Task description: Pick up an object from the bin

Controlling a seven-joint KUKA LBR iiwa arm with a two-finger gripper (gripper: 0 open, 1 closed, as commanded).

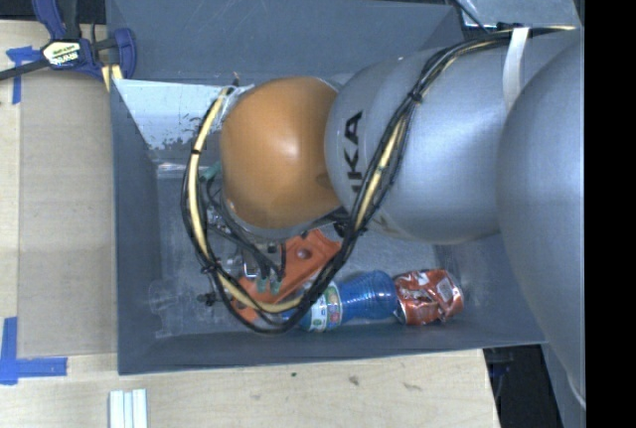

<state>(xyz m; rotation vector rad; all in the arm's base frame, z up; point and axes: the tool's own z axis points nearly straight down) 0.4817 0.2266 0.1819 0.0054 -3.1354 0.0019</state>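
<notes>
An orange flat piece [310, 255] lies near the front wall of the grey bin [139, 317], just beside a blue bottle [363, 299] (a crumpled red-white can at one end). The gripper [248, 269] hangs above it, mostly hidden under the orange cover [273, 153]; its grip cannot be told.

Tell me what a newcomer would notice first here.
The arm's rounded orange wrist cover dominates the middle of the grey bin, wrapped in looping cables. Just below it, near the bin's lower wall, lie a blue plastic bottle and a crushed red-and-white can, with an orange object tucked under the wrist.
</notes>
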